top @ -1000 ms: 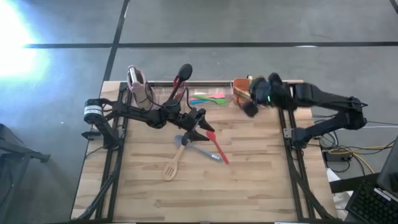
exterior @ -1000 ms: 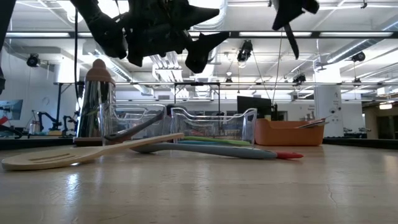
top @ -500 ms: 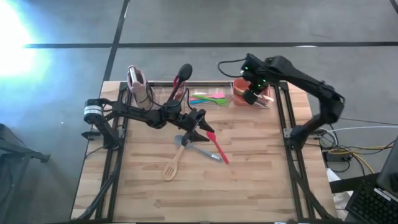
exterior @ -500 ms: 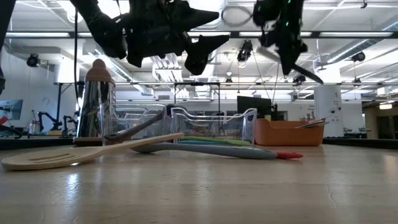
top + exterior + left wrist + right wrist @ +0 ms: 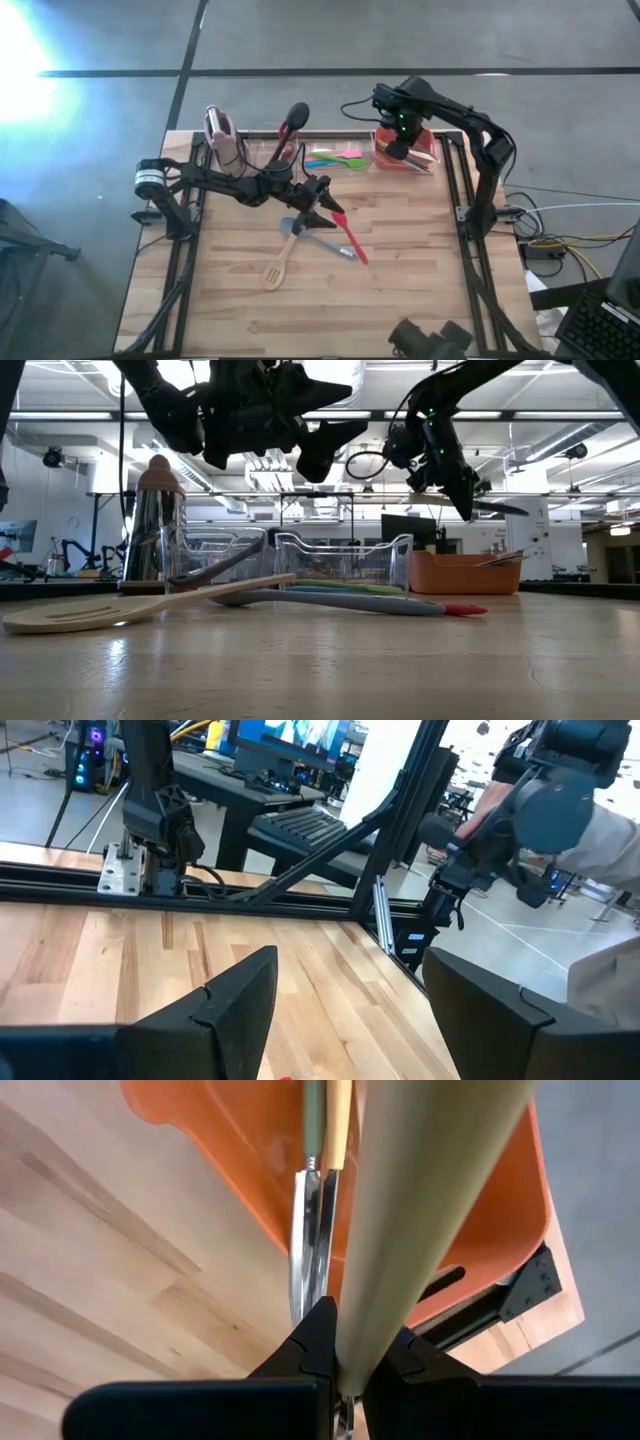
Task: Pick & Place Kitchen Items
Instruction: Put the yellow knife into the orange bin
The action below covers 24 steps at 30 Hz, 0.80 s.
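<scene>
My right gripper [image 5: 398, 152] hangs over the orange bin [image 5: 425, 142] at the table's far right, shut on a pale-handled knife [image 5: 500, 508]. More knives [image 5: 312, 1250] lie in that bin. My left gripper [image 5: 322, 197] hovers open over the middle of the table, level, with nothing between its fingers. Below it lie a wooden spatula [image 5: 275, 265], a red spatula [image 5: 350, 238] and a grey-blue utensil [image 5: 322, 242]. Pink and green utensils [image 5: 335, 157] lie in a clear bin. My right gripper pinches the knife's pale handle [image 5: 355, 1320] between its two fingers [image 5: 310, 1345]. They come from above, pointing down, and lie across the knife. The knife hangs almost level [image 5: 430, 500], lifted clear above the orange bin.
A pink-topped rack [image 5: 218, 128] stands at the far left, and a black ladle [image 5: 296, 116] sticks up from a clear bin beside it. Black frame rails [image 5: 462, 210] run along both table sides. A dark thing [image 5: 430, 340] shows at the near edge. Bare wood lies near and right.
My right gripper has come down over the orange bin and tipped from a slant to pointing down, staying shut on the knife. The knife has swung from hanging almost upright to nearly level.
</scene>
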{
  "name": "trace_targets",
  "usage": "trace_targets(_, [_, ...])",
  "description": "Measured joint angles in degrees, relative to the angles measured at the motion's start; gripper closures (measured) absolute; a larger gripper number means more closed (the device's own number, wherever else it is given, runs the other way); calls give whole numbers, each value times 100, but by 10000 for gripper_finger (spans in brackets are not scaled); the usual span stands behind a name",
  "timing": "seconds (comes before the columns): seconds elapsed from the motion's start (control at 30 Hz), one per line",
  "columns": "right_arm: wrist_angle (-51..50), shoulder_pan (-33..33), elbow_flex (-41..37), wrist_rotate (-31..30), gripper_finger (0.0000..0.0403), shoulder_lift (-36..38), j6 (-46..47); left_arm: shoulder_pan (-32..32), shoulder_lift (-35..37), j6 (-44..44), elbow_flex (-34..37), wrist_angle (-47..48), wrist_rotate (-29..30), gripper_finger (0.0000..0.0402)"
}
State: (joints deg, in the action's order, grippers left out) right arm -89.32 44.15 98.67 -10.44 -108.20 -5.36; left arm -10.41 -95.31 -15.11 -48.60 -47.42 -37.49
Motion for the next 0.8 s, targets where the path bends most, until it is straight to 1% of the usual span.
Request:
trace_targets(0.33, [-75, 429, 405, 29, 391, -701, -88, 0, 0, 0, 0, 11, -1, 149])
trace_targets(0.8, [-72, 552, 385, 60, 391, -1428, -173, -26, 0, 13, 0, 46, 0, 149])
